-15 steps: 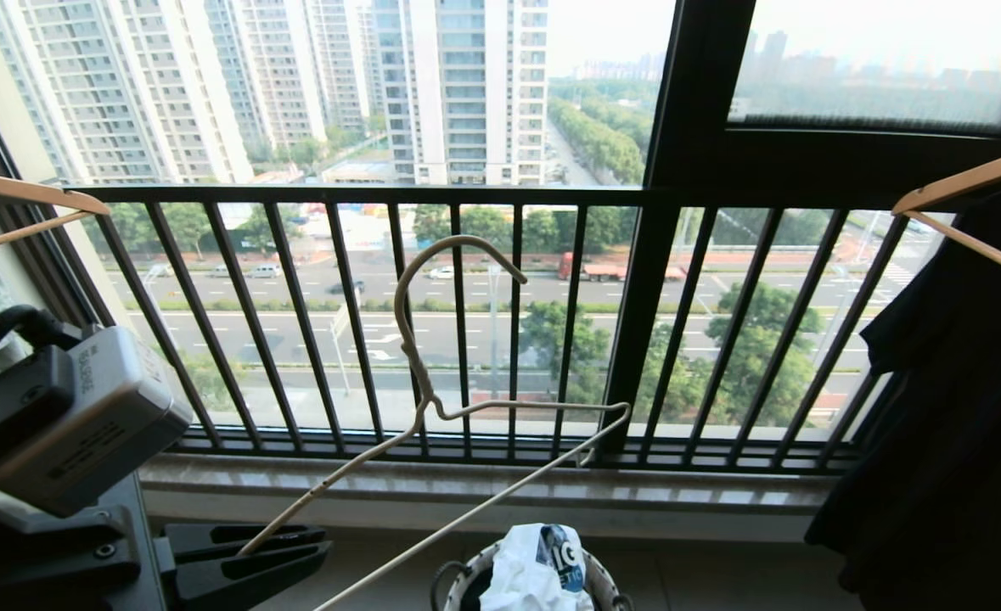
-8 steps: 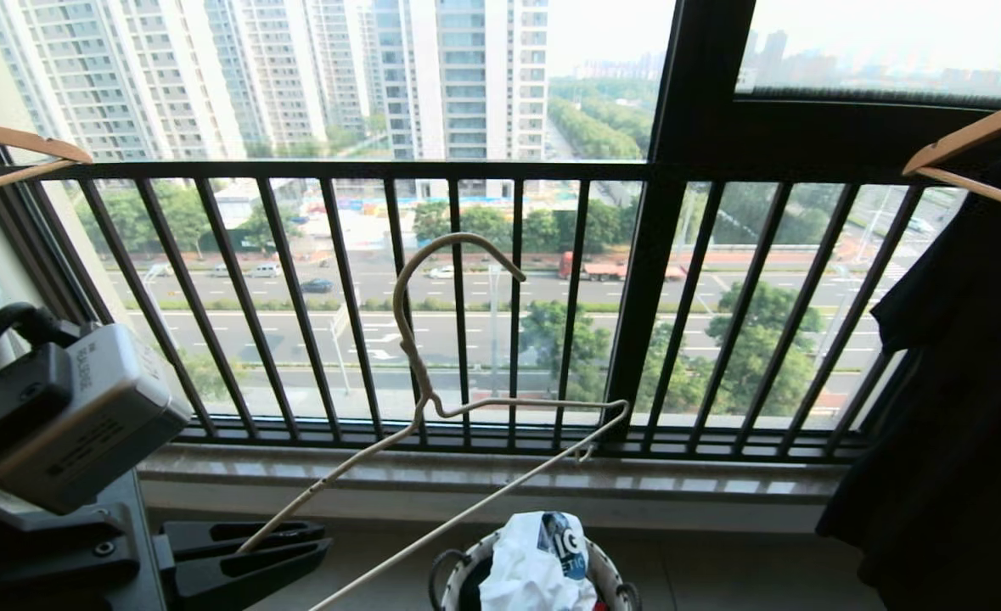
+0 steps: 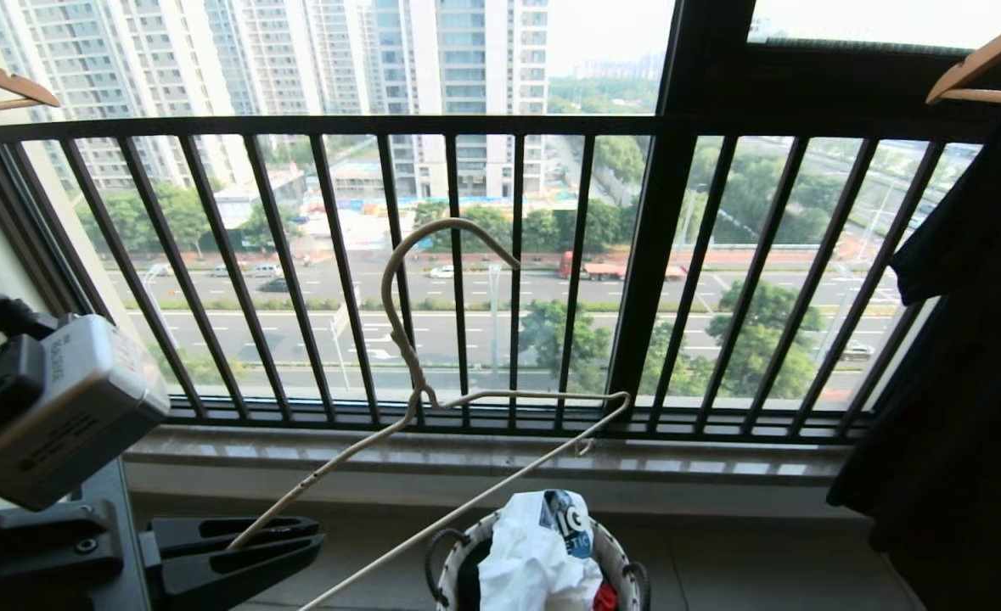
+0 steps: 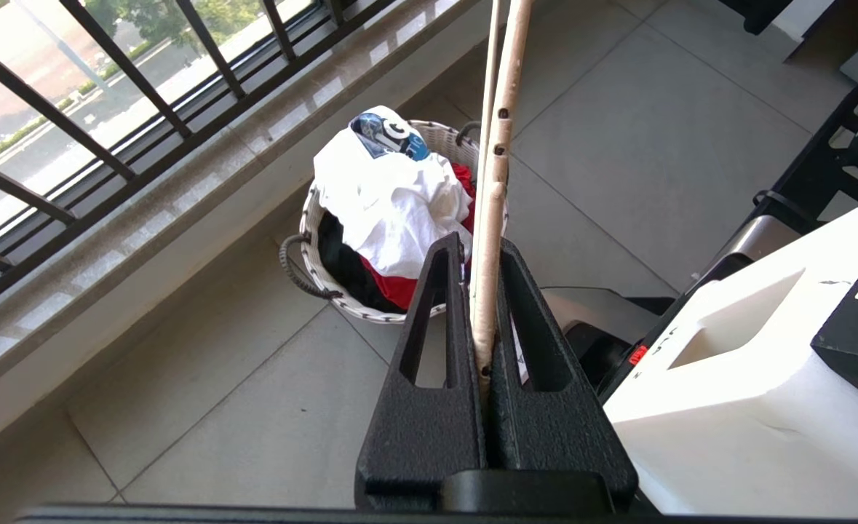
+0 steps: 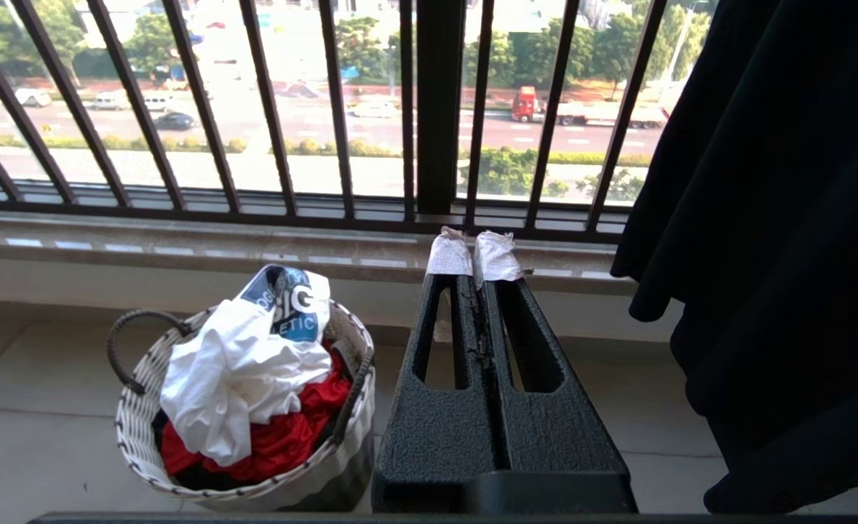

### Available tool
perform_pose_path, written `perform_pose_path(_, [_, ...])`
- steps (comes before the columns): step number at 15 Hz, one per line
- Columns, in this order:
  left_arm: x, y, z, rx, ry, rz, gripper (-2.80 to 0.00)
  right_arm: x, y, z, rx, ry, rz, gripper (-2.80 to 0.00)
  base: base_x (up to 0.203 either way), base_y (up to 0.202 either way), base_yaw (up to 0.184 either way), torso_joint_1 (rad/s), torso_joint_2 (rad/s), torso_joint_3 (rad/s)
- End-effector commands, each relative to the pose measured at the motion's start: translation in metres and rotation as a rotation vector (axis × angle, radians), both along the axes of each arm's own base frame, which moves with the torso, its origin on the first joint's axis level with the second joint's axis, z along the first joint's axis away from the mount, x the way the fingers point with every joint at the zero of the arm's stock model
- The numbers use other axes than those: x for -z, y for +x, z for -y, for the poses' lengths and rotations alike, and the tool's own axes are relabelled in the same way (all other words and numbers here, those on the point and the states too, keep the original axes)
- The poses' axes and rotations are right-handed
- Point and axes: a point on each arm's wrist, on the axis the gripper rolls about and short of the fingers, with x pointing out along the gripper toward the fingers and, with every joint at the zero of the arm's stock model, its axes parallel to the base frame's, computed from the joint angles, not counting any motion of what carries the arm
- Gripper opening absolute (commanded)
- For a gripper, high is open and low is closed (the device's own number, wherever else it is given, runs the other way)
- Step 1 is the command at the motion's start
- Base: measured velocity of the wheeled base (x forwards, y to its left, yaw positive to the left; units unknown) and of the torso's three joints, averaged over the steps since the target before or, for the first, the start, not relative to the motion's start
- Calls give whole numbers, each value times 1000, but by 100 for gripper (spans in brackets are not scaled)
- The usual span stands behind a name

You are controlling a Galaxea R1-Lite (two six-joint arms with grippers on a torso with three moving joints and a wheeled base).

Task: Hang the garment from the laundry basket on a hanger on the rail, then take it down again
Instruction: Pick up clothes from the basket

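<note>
Pale grey tiled floor (image 5: 28,437) below a stone window sill (image 3: 483,458), with a black barred railing (image 3: 364,127) in front of the glass and a street, trees and tall apartment blocks beyond. Dark window frame post (image 3: 661,229) right of centre.

On the floor just below the sill: laundry basket (image 5: 145,437), white woven with dark looped handles. Heaped on top of it, the garment (image 5: 243,371), crumpled white with its blue printed patch turned upward; underneath, a red garment (image 5: 283,437) and something dark.

Hanging at the right edge, a large black cloth (image 5: 785,255) on a wooden hanger (image 3: 984,64), well to the right of the basket and covering that end of the railing. Another wooden hanger (image 3: 3,85) at the upper left.

Low on the left, left gripper (image 4: 483,269), fingers clamped together on one end of the hanger (image 3: 419,373); thin beige wire held tilted, hook uppermost, in the air before the railing and above the basket, touching neither. Grey camera housing (image 3: 50,407) just above that gripper.

Right gripper (image 5: 476,258), fingers pressed together on nothing, white-padded tips pointing at the sill, just beside the basket and near the black cloth.
</note>
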Motion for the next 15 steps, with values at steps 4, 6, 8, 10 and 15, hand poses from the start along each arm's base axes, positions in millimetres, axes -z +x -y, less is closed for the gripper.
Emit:
perform_pose_path(4, [-3, 0, 0, -2, -27, 19, -280, 0, 0, 0, -1, 1, -2, -280, 0, 0, 0, -195, 510, 302])
perform_pose_path(6, [-3, 0, -1, -4, -28, 18, -280, 0, 0, 0, -1, 0, -2, -280, 0, 0, 0, -185, 495, 310])
perform_pose_path(8, [-3, 0, -1, -3, -28, 19, -280, 0, 0, 0, -1, 0, -2, -280, 0, 0, 0, -170, 476, 315])
perform_pose_path(10, [-3, 0, -1, -10, -32, 22, -280, 0, 0, 0, -1, 0, -2, -280, 0, 0, 0, -162, 476, 316])
perform_pose_path(15, [-4, 1, -2, -21, -34, 26, -280, 0, 0, 0, -1, 0, -2, -280, 0, 0, 0, -127, 456, 332])
